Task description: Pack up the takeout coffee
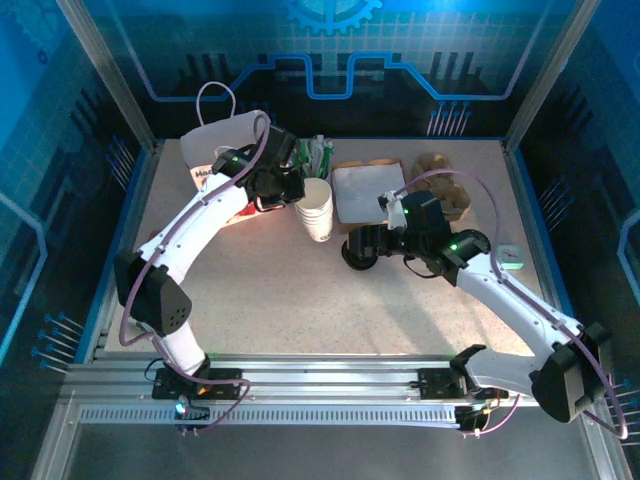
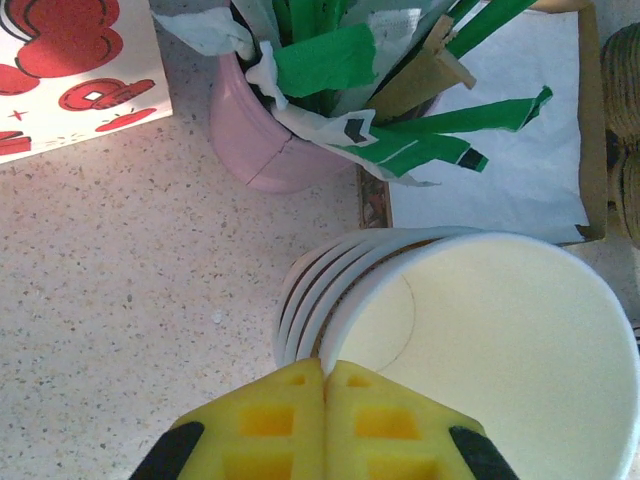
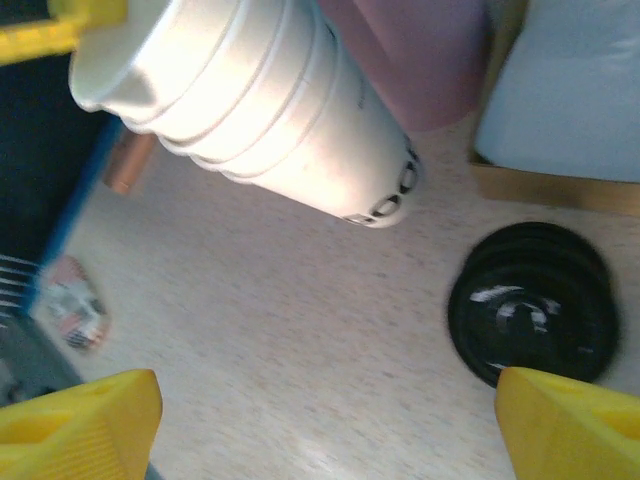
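Note:
The takeout coffee cup (image 2: pixel 490 340) is the topmost white paper cup, lidless and nested in a stack of white cups (image 1: pixel 317 215) mid-table. My left gripper (image 2: pixel 323 375) is shut on its near rim, and its yellow fingers (image 3: pixel 60 20) dent that rim in the right wrist view, where the stack (image 3: pixel 270 110) leans. A stack of black lids (image 3: pixel 530 300) lies on the table to the stack's right. My right gripper (image 3: pixel 325 420) hovers open over the lids (image 1: pixel 358 255), holding nothing.
A white gift bag (image 1: pixel 215 150) with red print stands at the back left. A pink cup (image 2: pixel 270 140) of green-white sticks is just behind the cups. A brown tray (image 1: pixel 368 190) with white paper and brown cup carriers (image 1: pixel 445 190) sit at the back right.

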Tool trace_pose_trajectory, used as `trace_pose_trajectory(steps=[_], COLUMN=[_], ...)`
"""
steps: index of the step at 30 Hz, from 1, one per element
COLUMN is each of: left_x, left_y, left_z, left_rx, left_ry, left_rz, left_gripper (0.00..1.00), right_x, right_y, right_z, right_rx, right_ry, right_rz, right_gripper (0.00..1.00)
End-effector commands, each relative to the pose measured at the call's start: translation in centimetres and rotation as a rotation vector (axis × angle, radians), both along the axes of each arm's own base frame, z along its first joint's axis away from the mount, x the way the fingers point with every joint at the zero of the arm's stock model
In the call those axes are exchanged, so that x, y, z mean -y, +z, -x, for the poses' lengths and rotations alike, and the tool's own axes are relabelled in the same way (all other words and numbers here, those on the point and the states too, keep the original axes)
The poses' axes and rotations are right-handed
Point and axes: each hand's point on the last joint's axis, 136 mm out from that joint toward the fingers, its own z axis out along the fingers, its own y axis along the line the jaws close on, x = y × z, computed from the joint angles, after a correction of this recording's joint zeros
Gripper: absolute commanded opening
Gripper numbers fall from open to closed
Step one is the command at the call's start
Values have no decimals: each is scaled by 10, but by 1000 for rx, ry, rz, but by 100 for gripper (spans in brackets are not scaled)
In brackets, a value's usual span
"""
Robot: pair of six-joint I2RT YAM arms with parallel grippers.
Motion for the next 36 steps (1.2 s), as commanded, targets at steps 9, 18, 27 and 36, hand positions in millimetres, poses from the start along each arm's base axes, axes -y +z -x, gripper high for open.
trace_pose_trajectory(steps=[9,18,27,36], left_x=[5,4,5,-1], left_y=[8,7,7,11], left_z=[14,16,15,15], left_rx=[18,14,19,28], left_ry=[-20,-28,-25,-15], left_rz=[61,60,66,59], left_gripper=[0,0,0,0], right_x=[-42,-54,-61,-61], right_y=[11,7,-8,-19], right_z=[-49,-54,-50,-51], right_rx=[-150,-137,-150,-142], right_ry=[-54,-56,-52,-71], right_rz=[-537,-563,-535,-559], right_gripper=[85,83,83,83])
